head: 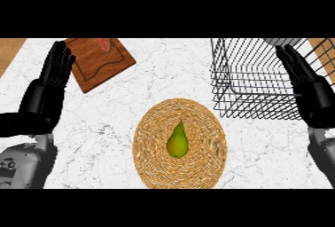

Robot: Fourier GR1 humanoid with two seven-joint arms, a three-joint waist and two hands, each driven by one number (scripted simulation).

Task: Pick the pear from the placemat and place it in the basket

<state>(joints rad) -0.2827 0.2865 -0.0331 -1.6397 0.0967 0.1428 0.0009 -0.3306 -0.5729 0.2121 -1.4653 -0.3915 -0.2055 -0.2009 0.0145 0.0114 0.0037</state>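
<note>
Pear (177, 141) lying mid-placemat (152, 133), stem away, untouched. Wire basket (252, 84) near, up-right on the counter (262, 155). Right hand (306, 84) flat-fingered, holding nothing; left hand (52, 73) likewise. Best taken across the wider belly, probably resting slightly tilted, then lifted above the basket rim.

Only 1 view, from the robot's head, looks steeply down on the counter (262, 150), forearms entering from the lower edge, sharing nothing with another view.
</note>
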